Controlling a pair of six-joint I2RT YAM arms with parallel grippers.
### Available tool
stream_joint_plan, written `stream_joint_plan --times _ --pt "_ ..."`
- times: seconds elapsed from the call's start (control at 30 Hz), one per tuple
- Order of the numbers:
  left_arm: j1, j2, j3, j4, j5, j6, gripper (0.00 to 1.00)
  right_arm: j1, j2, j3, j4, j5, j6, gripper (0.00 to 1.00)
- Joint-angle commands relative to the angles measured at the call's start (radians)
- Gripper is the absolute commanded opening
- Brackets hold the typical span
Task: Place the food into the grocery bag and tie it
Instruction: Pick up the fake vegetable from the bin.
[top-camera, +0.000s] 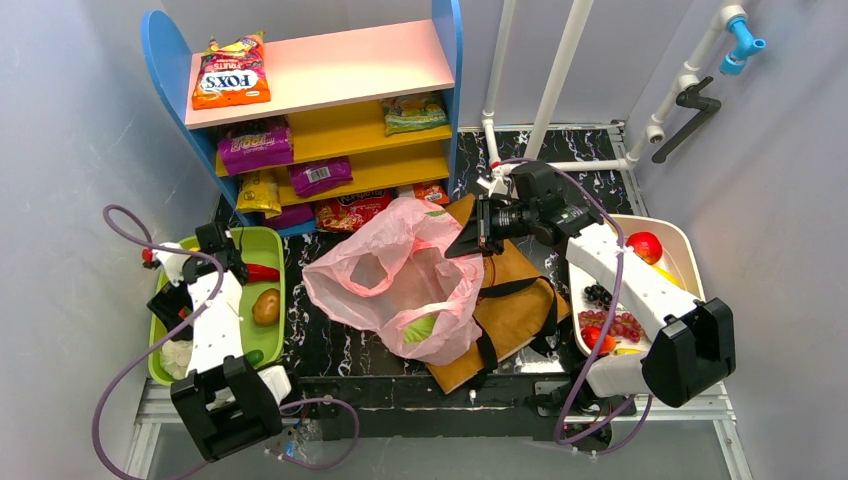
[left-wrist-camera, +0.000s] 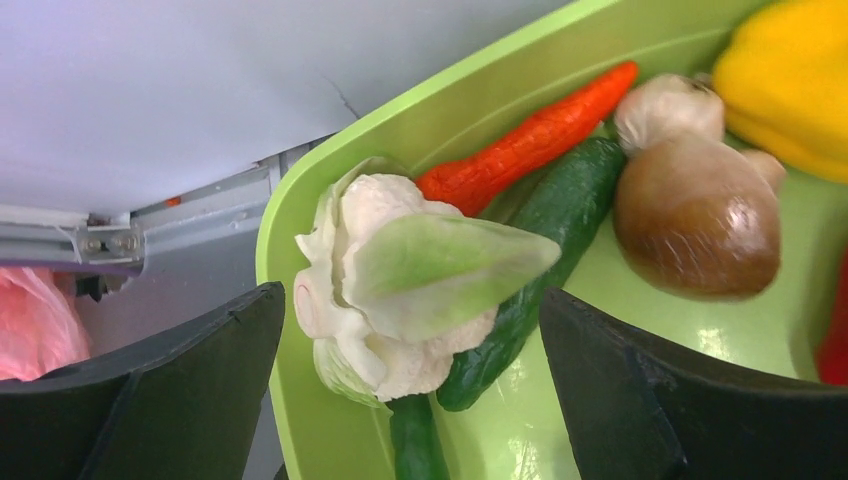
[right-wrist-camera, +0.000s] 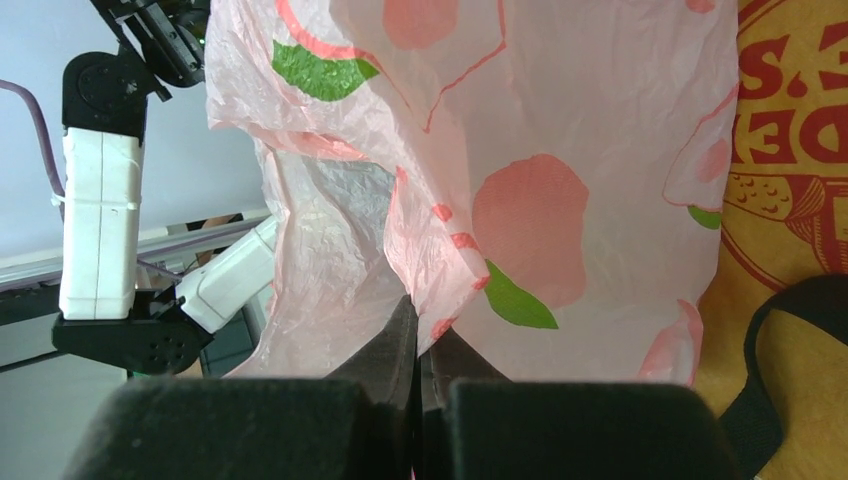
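Pinching a fold of the grocery bag (right-wrist-camera: 560, 160) rim with the right gripper (right-wrist-camera: 420, 325), clamped fully closed on the pink film; judged to lift the mouth open toward the left side for loading. Resting the bag partly on the brown paper bag (top-camera: 515, 300) at table centre. Hovering the left gripper (left-wrist-camera: 410, 340), spread wide and holding nothing, over the cauliflower (left-wrist-camera: 390, 290) at a corner of the green tray (left-wrist-camera: 300, 180); judged to straddle it for a pick. Cannot confirm bag contents: green patch (top-camera: 420, 328) low in the film, either printed leaf or item. Cropped at the frame edge: yellow pepper (left-wrist-camera: 790, 80). Hidden partly under the right arm: fruit (top-camera: 645, 245) in the white tray (top-camera: 680, 232).
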Motion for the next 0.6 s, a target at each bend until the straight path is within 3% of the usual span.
stream_joint_plan --times 0.0,0.2,0.43,0.57 --pt "0.073 0.009 0.022 -0.029 -0.012 -0.082 0.98 -0.003 -0.016 -0.012 0.035 -0.032 -0.015 0.01" --pt "0.156 0.129 0.046 -0.057 0.063 -0.144 0.98 -0.003 -0.008 0.004 0.011 -0.051 -0.039 0.01" --pt "0.167 0.158 0.044 -0.05 0.1 -0.144 0.98 -0.003 -0.002 0.02 0.015 -0.065 -0.045 0.01" --pt "0.168 0.138 0.048 -0.054 0.091 -0.153 0.88 -0.002 -0.016 0.001 0.022 -0.064 -0.044 0.01"
